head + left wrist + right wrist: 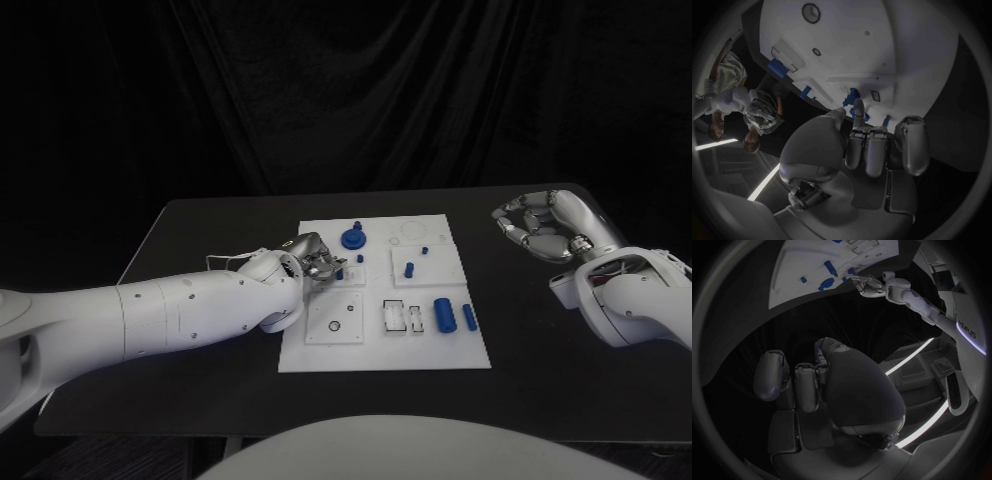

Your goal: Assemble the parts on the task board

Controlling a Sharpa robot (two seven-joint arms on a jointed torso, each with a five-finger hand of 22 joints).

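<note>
The white task board (378,345) lies mid-table, also seen as board (879,45) and board (795,270). My left hand (315,264) hovers over its left middle. In the left wrist view the thumb and a fingertip (857,106) come together right at a small blue peg (852,95); I cannot tell whether they grip it. The other fingers are curled. A round blue knob (355,238) stands just beyond. A blue pin (410,269), a blue cylinder (444,313) and a slim blue piece (469,317) lie on the board's right side. My right hand (537,226) is off the board, curled, holding nothing.
The black table (202,225) extends to the left and right of the board. The board has a round hole (811,12) and rectangular slots (395,315) near its front. My left hand (870,285) also appears in the right wrist view.
</note>
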